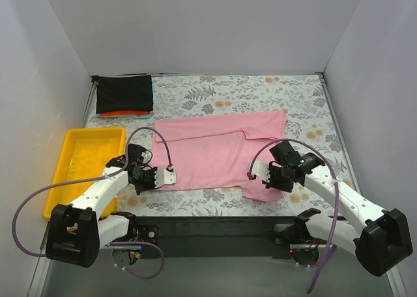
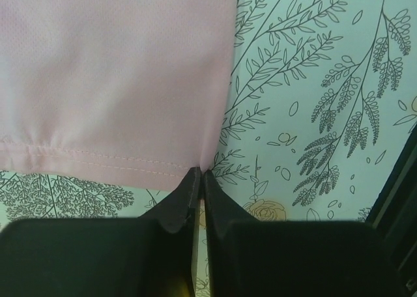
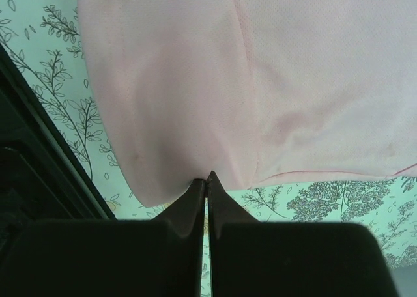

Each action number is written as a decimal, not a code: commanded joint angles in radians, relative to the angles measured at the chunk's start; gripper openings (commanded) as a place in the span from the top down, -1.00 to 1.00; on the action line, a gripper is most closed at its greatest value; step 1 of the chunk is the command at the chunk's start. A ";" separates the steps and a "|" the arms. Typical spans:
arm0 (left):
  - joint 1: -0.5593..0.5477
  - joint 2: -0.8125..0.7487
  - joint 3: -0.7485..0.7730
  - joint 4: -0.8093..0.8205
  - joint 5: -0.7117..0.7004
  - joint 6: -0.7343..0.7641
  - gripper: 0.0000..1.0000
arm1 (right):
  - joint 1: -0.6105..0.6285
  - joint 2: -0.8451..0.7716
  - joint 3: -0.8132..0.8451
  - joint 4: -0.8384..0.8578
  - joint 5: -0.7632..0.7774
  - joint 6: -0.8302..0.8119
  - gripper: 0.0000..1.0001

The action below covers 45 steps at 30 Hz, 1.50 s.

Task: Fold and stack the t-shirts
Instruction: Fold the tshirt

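A light pink t-shirt point(image 1: 218, 150) lies spread on the floral table cloth point(image 1: 260, 92), with a fold line across its middle. My left gripper point(image 1: 171, 177) is shut on the shirt's near left hem corner point(image 2: 201, 160). My right gripper point(image 1: 251, 175) is shut on the shirt's near right part, by the sleeve point(image 3: 195, 114). A folded black t-shirt point(image 1: 124, 92) lies on an orange-red one point(image 1: 124, 114) at the far left corner, with a thin teal edge point(image 1: 152, 88) at the stack's right side.
A yellow plastic tray point(image 1: 68, 150) lies at the left, beside my left arm. Grey walls close the table at the left, back and right. A dark strip point(image 1: 215, 225) runs along the near table edge between the arm bases.
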<state>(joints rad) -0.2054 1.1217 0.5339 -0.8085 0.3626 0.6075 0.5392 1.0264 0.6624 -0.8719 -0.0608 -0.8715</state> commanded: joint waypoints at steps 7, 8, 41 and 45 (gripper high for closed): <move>-0.002 -0.082 0.014 -0.072 -0.002 -0.001 1.00 | -0.002 -0.095 0.098 -0.159 -0.028 -0.035 0.97; 0.004 -0.076 0.050 -0.081 0.010 -0.017 1.00 | -0.002 -0.097 0.109 -0.170 -0.025 -0.034 0.97; 0.143 0.372 0.525 -0.020 0.134 -0.135 1.00 | -0.269 0.510 0.661 -0.067 -0.053 -0.307 0.97; 0.147 0.374 0.496 0.017 0.116 -0.135 1.00 | -0.271 0.578 0.730 -0.065 -0.048 -0.317 0.97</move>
<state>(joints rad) -0.0666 1.5105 1.0294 -0.8326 0.4793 0.4782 0.2749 1.5723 1.3228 -0.9405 -0.1081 -1.0775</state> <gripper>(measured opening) 0.015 0.021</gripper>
